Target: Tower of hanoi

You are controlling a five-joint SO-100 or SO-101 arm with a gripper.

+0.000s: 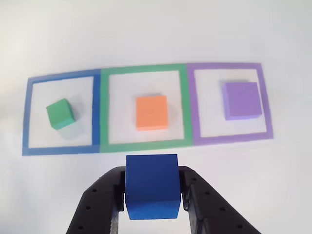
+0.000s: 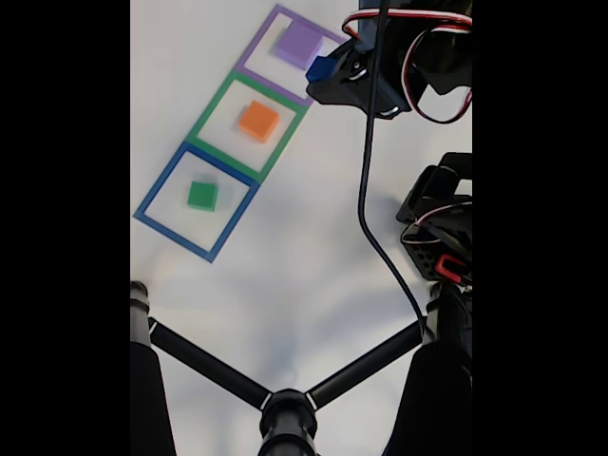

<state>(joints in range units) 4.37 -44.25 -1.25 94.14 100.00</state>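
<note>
My gripper (image 1: 154, 204) clenched on the blue cube (image 1: 152, 187), green cube (image 1: 60, 113), orange cube (image 1: 151, 112), purple cube (image 1: 241, 100) each in its own square

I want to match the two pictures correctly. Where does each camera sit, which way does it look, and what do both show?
Other view: rides just behind the gripper, looking forward and down past the held blue cube to three squares taped on the table.
Fixed view: stands high above, looking down on the table, the arm, its black cable and a black tripod.
Shared: the green cube, orange cube, purple cube, each in its own square, and the blue cube.
</note>
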